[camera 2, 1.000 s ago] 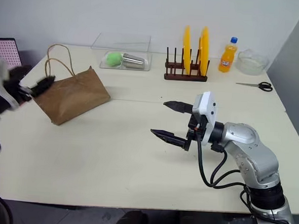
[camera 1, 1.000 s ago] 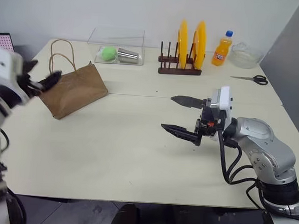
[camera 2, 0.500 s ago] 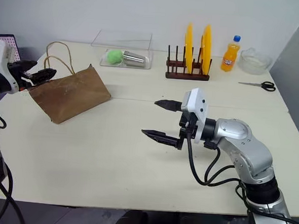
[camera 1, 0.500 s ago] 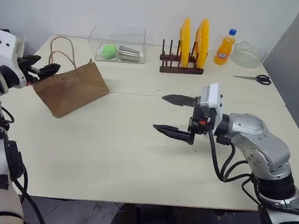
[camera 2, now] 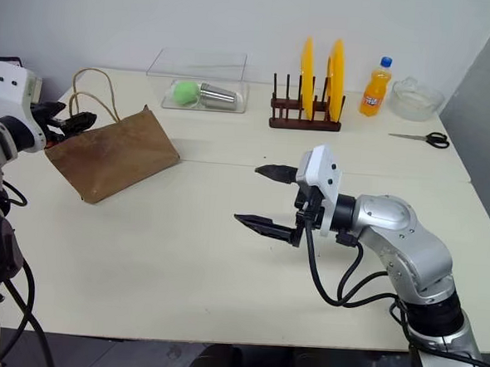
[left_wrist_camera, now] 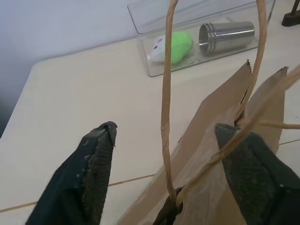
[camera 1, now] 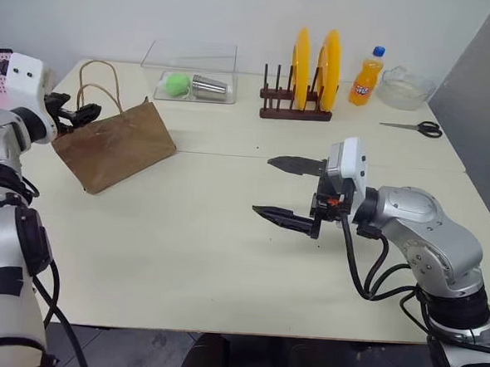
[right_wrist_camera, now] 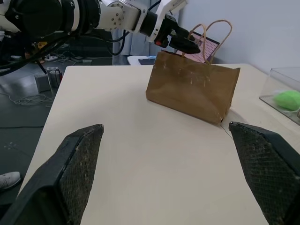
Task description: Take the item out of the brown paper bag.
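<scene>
The paper bag (camera 1: 114, 145) stands near the table's (camera 1: 182, 254) far left corner. The left gripper (left_wrist_camera: 164, 140), fingers apart, straddles one handle (left_wrist_camera: 165, 108), probably to steady the mouth. The right gripper (camera 1: 290, 190) waits spread wide mid-table. The bottle is presumably inside, hidden.

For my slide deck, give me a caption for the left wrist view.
Left gripper open astride a cord handle at the brown paper bag mouth.

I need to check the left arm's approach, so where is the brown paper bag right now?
In the left eye view, the brown paper bag sits on the table's left side, left of the clear box, with the left claw at its handles.
</scene>
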`<state>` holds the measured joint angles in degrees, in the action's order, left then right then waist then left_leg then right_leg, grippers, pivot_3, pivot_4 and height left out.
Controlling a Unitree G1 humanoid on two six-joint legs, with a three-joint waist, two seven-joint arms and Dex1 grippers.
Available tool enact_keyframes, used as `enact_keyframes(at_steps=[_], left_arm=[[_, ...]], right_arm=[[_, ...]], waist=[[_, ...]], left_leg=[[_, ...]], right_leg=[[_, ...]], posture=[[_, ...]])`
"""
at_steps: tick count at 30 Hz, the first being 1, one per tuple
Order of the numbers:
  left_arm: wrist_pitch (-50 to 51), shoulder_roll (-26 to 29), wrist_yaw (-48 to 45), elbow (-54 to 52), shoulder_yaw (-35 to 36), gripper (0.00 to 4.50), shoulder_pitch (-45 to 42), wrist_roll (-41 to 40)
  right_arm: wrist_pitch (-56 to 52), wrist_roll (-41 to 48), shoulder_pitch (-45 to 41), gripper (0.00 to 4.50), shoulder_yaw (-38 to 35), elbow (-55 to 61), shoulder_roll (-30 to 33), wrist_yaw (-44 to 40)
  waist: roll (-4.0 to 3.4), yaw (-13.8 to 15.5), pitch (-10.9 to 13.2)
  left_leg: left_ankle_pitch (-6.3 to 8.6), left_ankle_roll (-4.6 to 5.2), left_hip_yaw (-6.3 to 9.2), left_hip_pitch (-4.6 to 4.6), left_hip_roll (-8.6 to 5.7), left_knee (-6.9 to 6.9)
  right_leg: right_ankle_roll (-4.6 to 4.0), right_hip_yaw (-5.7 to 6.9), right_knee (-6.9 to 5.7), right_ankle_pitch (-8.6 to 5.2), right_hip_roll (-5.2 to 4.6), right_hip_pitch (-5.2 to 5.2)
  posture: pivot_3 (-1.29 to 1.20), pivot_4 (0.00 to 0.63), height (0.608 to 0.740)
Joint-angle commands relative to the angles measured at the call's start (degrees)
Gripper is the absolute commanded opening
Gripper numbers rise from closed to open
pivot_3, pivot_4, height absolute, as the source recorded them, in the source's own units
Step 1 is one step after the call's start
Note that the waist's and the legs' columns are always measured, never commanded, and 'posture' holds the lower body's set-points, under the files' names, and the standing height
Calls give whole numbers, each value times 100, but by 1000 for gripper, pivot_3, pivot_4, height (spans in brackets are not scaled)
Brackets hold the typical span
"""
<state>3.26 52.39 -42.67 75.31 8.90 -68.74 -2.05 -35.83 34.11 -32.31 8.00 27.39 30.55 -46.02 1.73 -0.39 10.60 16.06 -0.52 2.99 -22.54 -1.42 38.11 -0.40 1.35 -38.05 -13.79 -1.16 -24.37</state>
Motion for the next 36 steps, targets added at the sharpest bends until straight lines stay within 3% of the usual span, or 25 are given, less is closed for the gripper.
enact_keyframes(at_steps=[1, 8, 20, 36], left_arm=[[-102, -5, 282, 29, 124, 2239, -267, 42], [-148, -132, 514, 76, 226, 26, -417, 36], [-296, -217, -34, -5, 191, 26, -1066, 121], [-373, -1324, -970, -105, 130, 26, -2078, 86]], right_arm=[[-42, 116, -23, 4500, -190, 268, 53, 38], [-162, 172, -65, 4500, -224, 339, 105, 108], [-393, 236, 145, 4500, -387, 558, 272, 253], [-849, 218, 1176, 4500, -886, 1256, 864, 707]], waist=[[0, 1, 0], [1, -1, 0], [3, 1, 0], [8, 17, 3]], left_leg=[[0, 0, 0, 0, 0, 1], [0, 0, -2, 0, 0, 3], [-1, -1, -2, -7, -1, 10], [1, 2, -4, -39, 3, 68]], right_leg=[[0, 0, 0, 0, 0, 0], [0, -2, -3, 1, 0, 0], [0, 0, -3, 1, 0, -1], [9, 15, -12, 6, 0, 1]], posture=[[0, 150, 740], [0, 150, 740], [0, 150, 740], [0, 150, 740]])
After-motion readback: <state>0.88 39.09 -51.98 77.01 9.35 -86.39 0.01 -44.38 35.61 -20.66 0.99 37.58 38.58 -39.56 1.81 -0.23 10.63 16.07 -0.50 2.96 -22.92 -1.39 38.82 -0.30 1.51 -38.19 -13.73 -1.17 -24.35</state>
